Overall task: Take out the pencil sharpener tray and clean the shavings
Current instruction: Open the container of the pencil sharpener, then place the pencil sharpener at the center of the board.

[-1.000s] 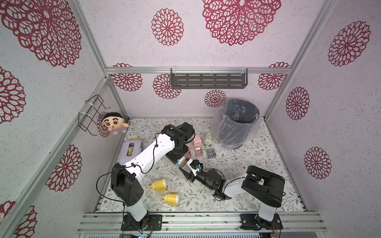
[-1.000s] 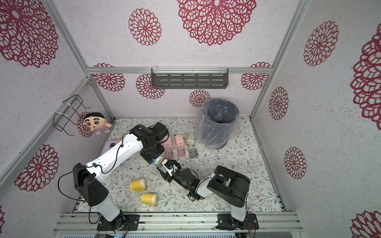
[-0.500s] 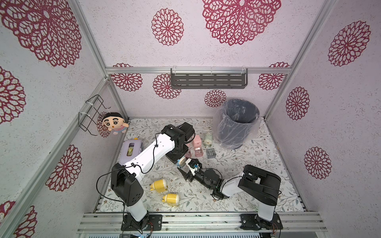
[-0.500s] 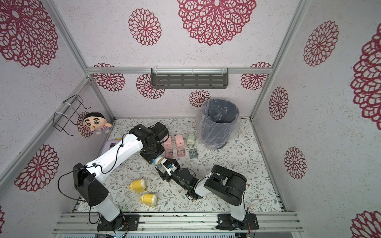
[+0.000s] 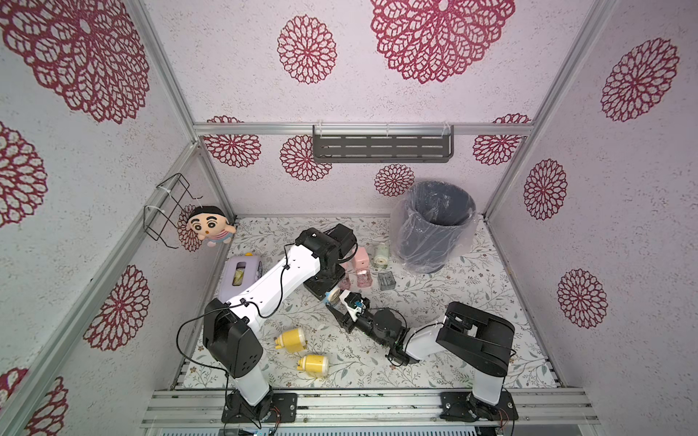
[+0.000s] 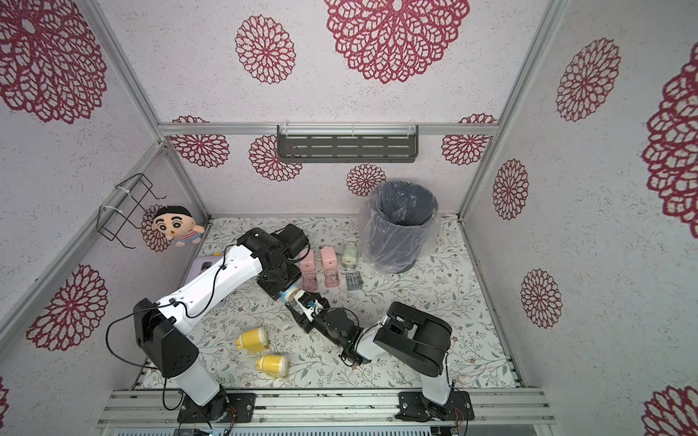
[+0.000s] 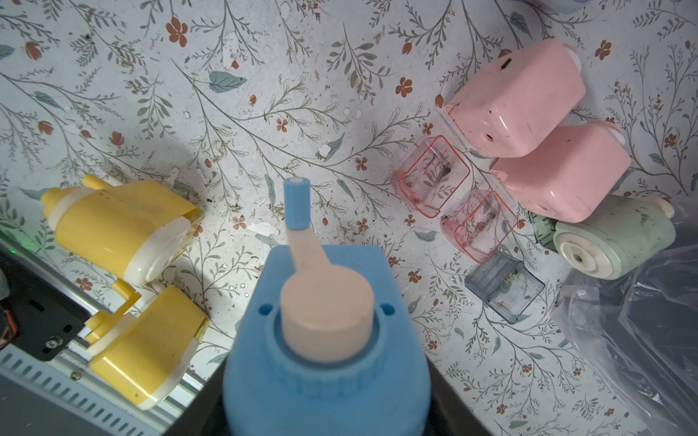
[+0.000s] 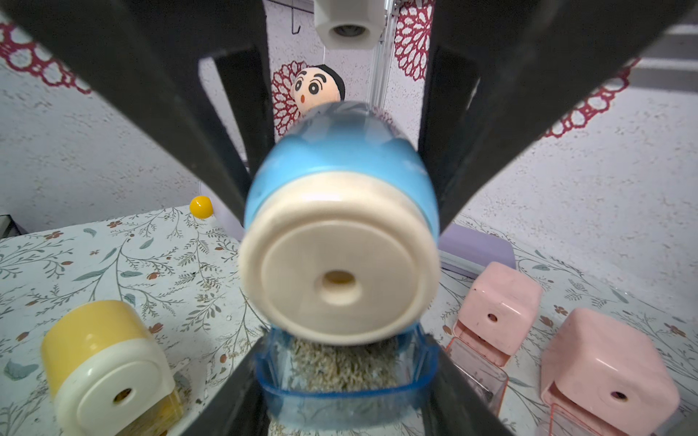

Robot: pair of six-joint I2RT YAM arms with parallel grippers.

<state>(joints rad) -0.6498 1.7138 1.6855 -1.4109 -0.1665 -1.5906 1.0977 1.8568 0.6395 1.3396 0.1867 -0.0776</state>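
In both top views our left gripper (image 5: 328, 293) clamps the blue sharpener (image 5: 334, 297) beside pink sharpeners (image 5: 361, 259). Left wrist: we see yellow sharpeners (image 7: 121, 226) nearby. Right wrist: our right gripper (image 8: 345, 377) pinches the tray (image 8: 340, 400) of shavings (image 8: 340, 362), half hidden under the sharpener.

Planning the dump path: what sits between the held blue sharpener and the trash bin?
A top view shows two pink sharpeners, their clear pink trays, a pale green sharpener and a grey tray on that stretch.

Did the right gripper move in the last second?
Yes, slightly: the right gripper slid in around the tray of the blue sharpener and closed on it.
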